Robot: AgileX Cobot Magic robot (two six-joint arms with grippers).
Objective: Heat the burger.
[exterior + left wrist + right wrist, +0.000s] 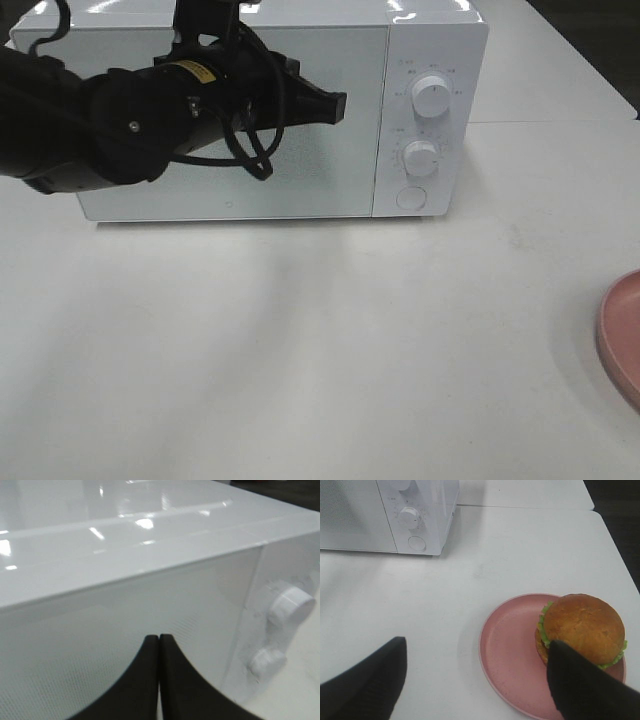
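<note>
The burger (582, 625), a golden-brown bun over green lettuce, sits on the right half of a round pink plate (507, 652) on the white table. My right gripper (476, 645) hovers open above the plate's near side. One of its fingers (575, 682) overlaps the burger's near edge and the other (372, 677) is over bare table. In front of the closed door of the white microwave (330, 170), high and near its right edge, my left gripper (338, 105) is shut with nothing in it, its fingertips (165, 652) pressed together. In the exterior high view the burger is out of view.
Two round knobs (432, 95) (420, 157) and a round button (411, 197) line the microwave's right panel. Only the pink plate's edge (622, 335) shows at the right border of the exterior high view. White table (320, 350) spreads in front of the microwave.
</note>
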